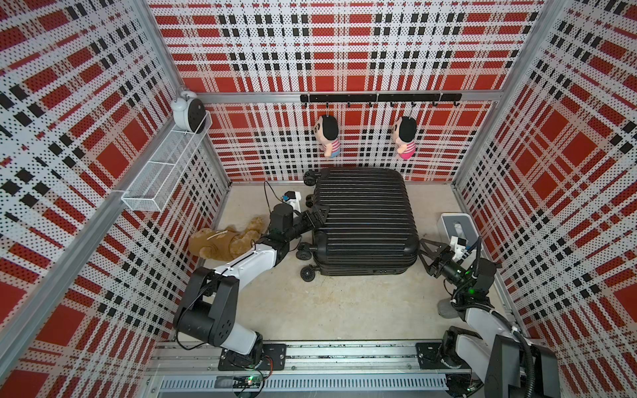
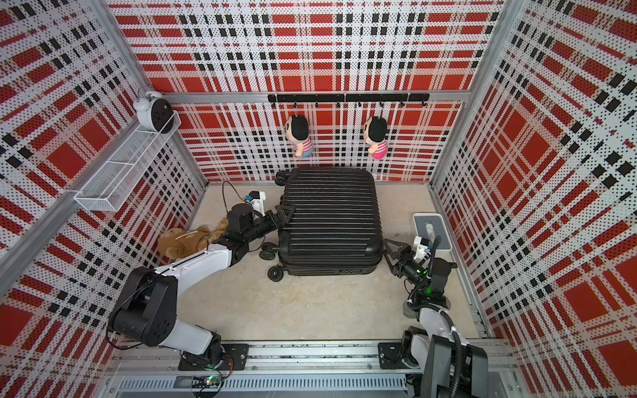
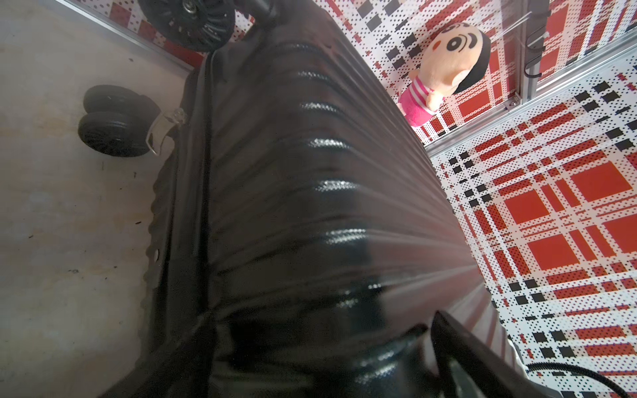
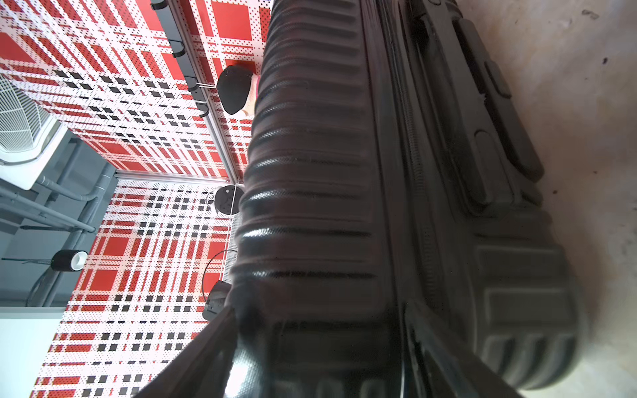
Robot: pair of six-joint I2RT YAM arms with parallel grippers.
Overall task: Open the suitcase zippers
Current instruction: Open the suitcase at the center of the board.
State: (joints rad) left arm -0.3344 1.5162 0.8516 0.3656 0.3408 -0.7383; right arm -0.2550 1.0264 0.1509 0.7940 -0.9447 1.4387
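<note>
- One big black ribbed suitcase (image 1: 365, 220) (image 2: 331, 220) lies flat on the surface (image 1: 344, 303) in both top views. It sits out toward 12 o'clock, with its far edge close to the back wall.
- All the wheels (image 1: 305, 255) I can see stick out on its 9 o'clock side.
- Both shell halves look shut. In the right wrist view the zippers (image 4: 412, 162) show as a thin black track running along the seam. Can't make out any pulls.
- Up at the case's 9-to-10 o'clock edge is the left claw (image 1: 321, 214) (image 2: 286, 211). Its jaws are spread apart, one finger lies over the ribbed top, and it's gripping nothing I can see.
- Down by the 4 o'clock corner, just beside the shell, is the right claw (image 1: 423, 254) (image 2: 387, 254). Its jaws are wide apart too, and I honestly can't tell if it touches the shell.
- Other stuff: a brown plush bear (image 1: 224, 243) at 9 o'clock by the left arm, and a white box (image 1: 455, 224) at 3 o'clock.
- At 12 o'clock two dolls (image 1: 329, 136) hang from a hook rail (image 1: 379, 98). At 10 o'clock an alarm clock (image 1: 188, 110) sits in a wire shelf (image 1: 162, 175).
</note>
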